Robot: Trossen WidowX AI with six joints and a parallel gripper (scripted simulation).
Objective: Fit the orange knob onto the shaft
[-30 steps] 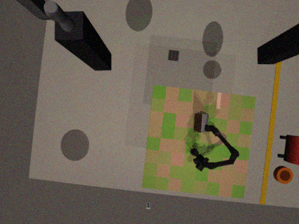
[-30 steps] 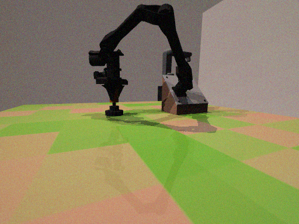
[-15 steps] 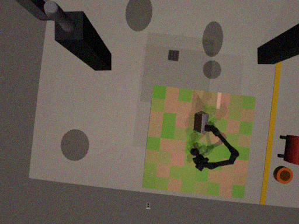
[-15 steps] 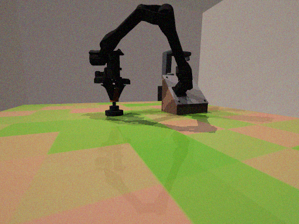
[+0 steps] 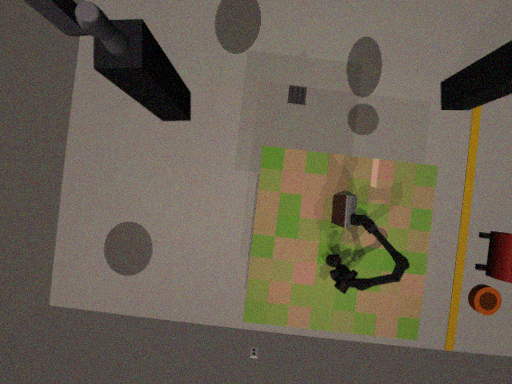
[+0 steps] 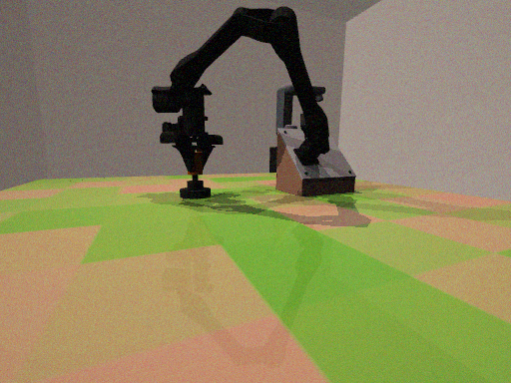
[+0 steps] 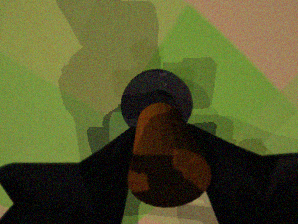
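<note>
My gripper (image 6: 196,165) (image 7: 161,130) is shut on the orange knob (image 6: 198,162) (image 7: 162,152) and holds it upright between the dark fingers. The knob hangs right above the dark round pedestal (image 6: 195,191) (image 7: 134,97), which stands on the checkered green and tan mat (image 6: 250,279). In the exterior view a short piece of the dark shaft (image 6: 195,178) shows between the knob's lower end and the pedestal. In the wrist view the knob covers the pedestal's centre and the shaft is hidden. In the overhead view the gripper (image 5: 340,272) sits above the pedestal (image 5: 329,261).
The arm's wedge-shaped base (image 6: 314,172) (image 5: 344,209) stands on the mat right of the pedestal. Off the mat in the overhead view are a yellow stripe (image 5: 462,225), an orange ring (image 5: 485,299), a red object (image 5: 500,256) and dark blocks (image 5: 145,70).
</note>
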